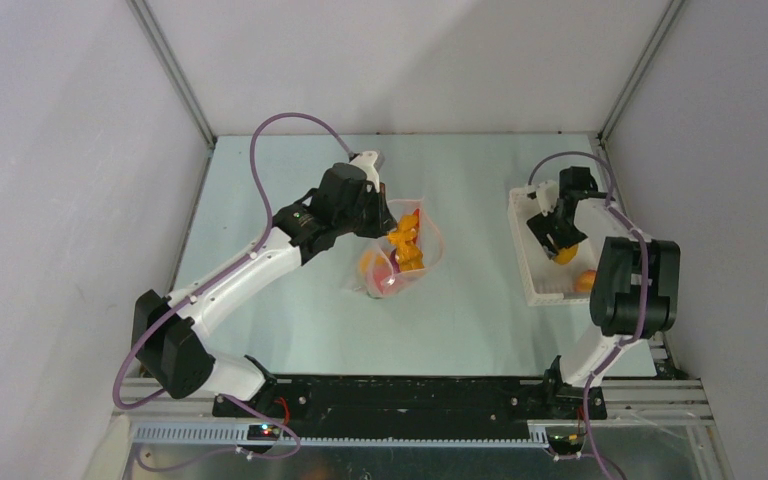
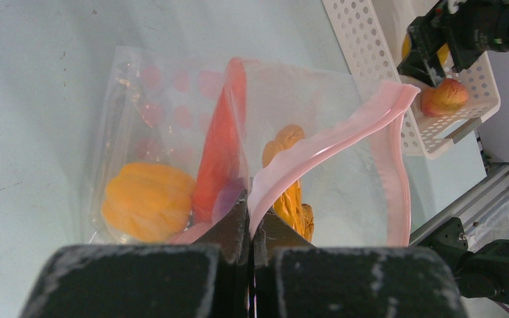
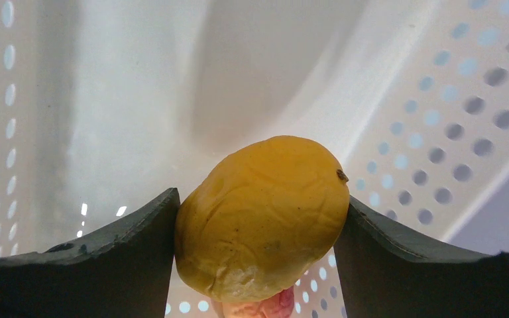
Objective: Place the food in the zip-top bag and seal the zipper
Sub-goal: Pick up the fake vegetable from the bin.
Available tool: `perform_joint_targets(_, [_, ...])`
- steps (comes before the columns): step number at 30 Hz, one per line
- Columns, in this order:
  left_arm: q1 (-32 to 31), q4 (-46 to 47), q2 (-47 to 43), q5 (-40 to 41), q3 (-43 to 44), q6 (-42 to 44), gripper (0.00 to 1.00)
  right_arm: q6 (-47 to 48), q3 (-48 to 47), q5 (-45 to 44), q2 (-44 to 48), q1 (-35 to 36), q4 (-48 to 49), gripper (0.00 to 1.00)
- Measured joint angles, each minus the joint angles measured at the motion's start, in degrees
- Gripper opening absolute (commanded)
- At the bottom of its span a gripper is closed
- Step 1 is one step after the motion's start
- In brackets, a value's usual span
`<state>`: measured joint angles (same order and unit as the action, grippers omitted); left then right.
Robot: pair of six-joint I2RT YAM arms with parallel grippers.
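The table (image 1: 290, 330) carries everything, w/ both arms bolted at its near edge. The left arm (image 1: 240, 270) reaches to mid-table. The right arm (image 1: 635, 290) folds back over the white basket (image 1: 522, 230) on the right side, well apart from the bag.

The zip-top bag (image 1: 434, 250) sits mid-table at the left wrist, mouth turned toward the basket side. The left gripper (image 2: 250, 222) is fully closed, pinching 1 lip of the zipper (image 2: 344, 129) near its end. That lifts this lip off the other, so the mouth gapes instead of lying flat. This is prob. the point of the hold: it gives the other arm an opening to drop into.

Food in the bag:
- 1 orange ribbed piece (image 2: 147, 201) at the bottom
- 1 long red piece (image 2: 222, 149) up along the wall
- 1 knobbly orange piece (image 2: 290, 199) near the mouth
- something purple btwn them, too blurred to name

In the basket, the right gripper (image 3: 258, 222) has its jaws pressed on both sides of a yellow fruit (image 3: 265, 199), gripping it low inside the walls. 1 red-yellow fruit (image 2: 444, 97) lies just beside it, untouched.

Step in hand looks like the pick. At least 2 pieces are left to bag, and the zipper is not yet sealed. The fruit is oval & wrinkled, but it may slip on the carry.
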<state>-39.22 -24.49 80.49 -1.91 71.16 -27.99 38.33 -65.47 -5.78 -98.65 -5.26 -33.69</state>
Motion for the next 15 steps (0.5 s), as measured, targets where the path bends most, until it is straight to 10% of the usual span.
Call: perform_joint_targets(15, [0.00,-0.02,0.00,0.17,0.00,-1.49,0.00,-13.99,0.11,-1.38,26.23,2.80,-1.16,0.12])
